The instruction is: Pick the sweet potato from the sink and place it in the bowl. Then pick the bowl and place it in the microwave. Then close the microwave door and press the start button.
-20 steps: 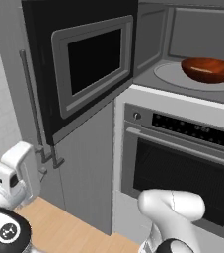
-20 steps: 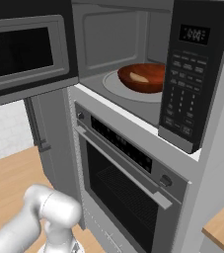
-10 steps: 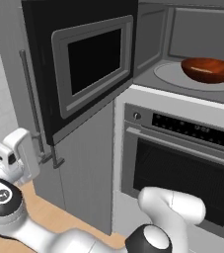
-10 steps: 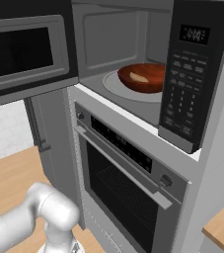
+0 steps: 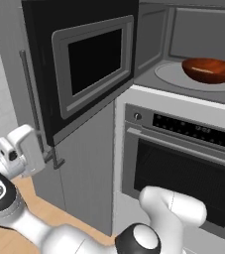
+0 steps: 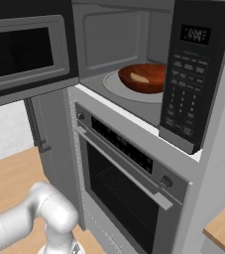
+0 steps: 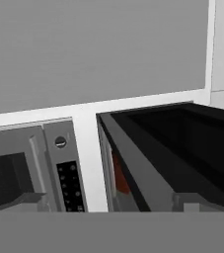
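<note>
Inside the microwave (image 6: 134, 59), at the upper right of the left base view, the bowl (image 5: 210, 70) is seen resting on the pale turntable (image 5: 183, 79). From that side its reddish-brown wall and rim are shown. The right base view looks down into it, and the sweet potato (image 6: 139, 78) is seen lying in it as a pale tan sliver against the left inner wall.

The microwave door (image 5: 86, 64) is swung wide open, standing out at the upper left of the left base view; its dark window is turned toward the camera. The black control panel (image 6: 188, 74) is presented face-on in the right base view, at the upper right.

Below the cavity, the oven (image 6: 129, 183) is closed, its bar handle running across the front.

The gripper (image 5: 27, 151) is found at the lower left of the left base view, just below the door's lower outer corner and beside the tall cabinet handle (image 5: 32, 99). The jaws are spread wide with nothing between them.

In the hand view the door edge is seen from the side, rolled, with a reddish patch of the bowl visible past it and the oven knob at the left.
</note>
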